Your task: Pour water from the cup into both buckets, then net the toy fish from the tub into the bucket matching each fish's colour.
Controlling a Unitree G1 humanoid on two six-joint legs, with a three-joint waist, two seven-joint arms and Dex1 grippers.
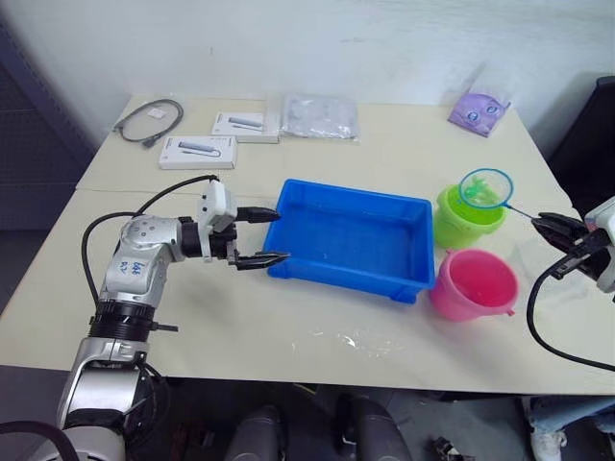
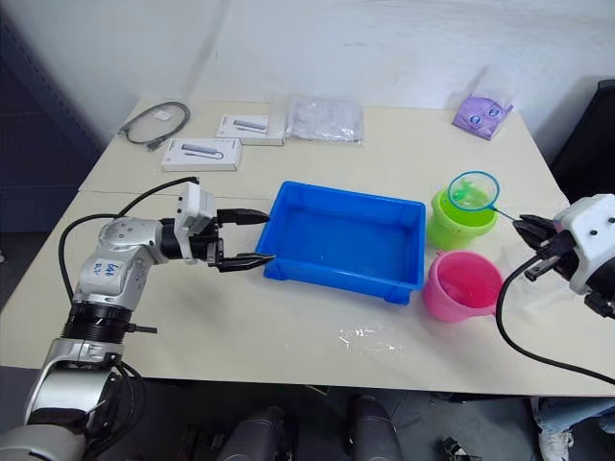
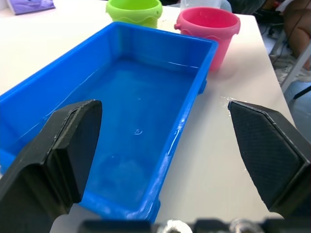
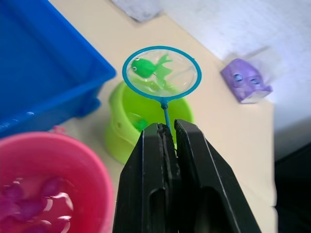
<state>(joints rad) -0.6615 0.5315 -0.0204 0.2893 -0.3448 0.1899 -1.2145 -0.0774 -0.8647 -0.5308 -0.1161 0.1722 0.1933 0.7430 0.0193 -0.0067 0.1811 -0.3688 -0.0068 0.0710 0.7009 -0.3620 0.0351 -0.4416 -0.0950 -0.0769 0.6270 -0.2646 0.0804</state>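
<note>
Pink fish [image 4: 29, 204] fill pink bucket [image 4: 73, 170]; tub [image 1: 351, 240] fishless

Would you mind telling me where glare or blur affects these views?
Left wrist view: bright streaks of glare on the wet tub, near fingers soft. Right wrist view: net and green fish sharp, pink bucket blurred.

Silver left arm [image 1: 135, 264], blue markings, black cables, seemingly black-fingered claw [image 1: 261, 237].
</note>
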